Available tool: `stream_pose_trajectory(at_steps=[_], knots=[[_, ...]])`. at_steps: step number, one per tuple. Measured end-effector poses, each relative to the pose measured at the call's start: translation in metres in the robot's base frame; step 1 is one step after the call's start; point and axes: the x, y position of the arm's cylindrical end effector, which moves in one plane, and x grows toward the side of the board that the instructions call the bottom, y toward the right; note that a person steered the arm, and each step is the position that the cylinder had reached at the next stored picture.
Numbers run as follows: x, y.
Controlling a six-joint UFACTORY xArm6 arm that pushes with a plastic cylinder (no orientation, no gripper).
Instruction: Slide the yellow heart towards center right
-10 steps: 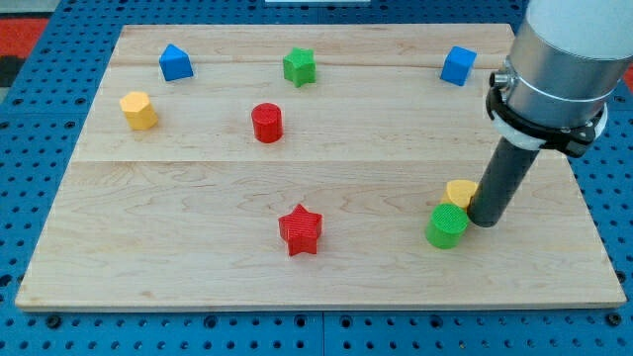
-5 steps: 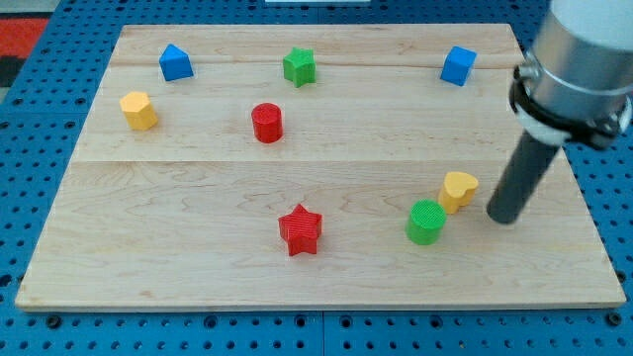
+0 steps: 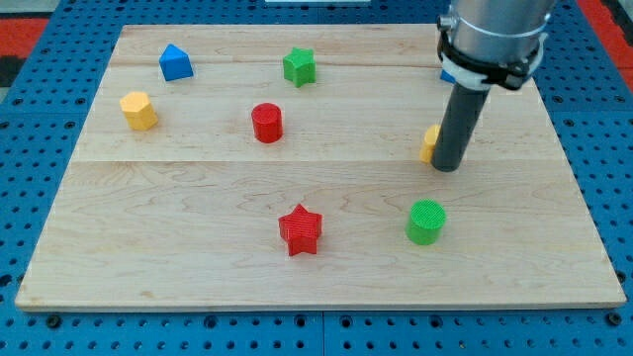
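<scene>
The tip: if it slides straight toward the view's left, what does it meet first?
The yellow heart, just left of my tip and partly hidden by the rod; they look close to touching, but depth is unclear.

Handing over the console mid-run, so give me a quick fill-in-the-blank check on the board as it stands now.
My tip sits right beside the ____ block, mostly hiding it.
The green round block lies toward the view's ____ from my tip.
The red star lies to the view's ____ of the green round block.
The block nearest the green star is the red ____.

Missing words: yellow; bottom; left; cylinder
</scene>
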Motion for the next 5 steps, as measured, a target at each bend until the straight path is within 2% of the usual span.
stream_pose_trajectory(at_steps=[1,2,3,4,5], knots=[[-0.021,-0.005],[-0.02,-0.058],[-0.046,-0.058],[-0.047,-0.009],[-0.047,0.009]])
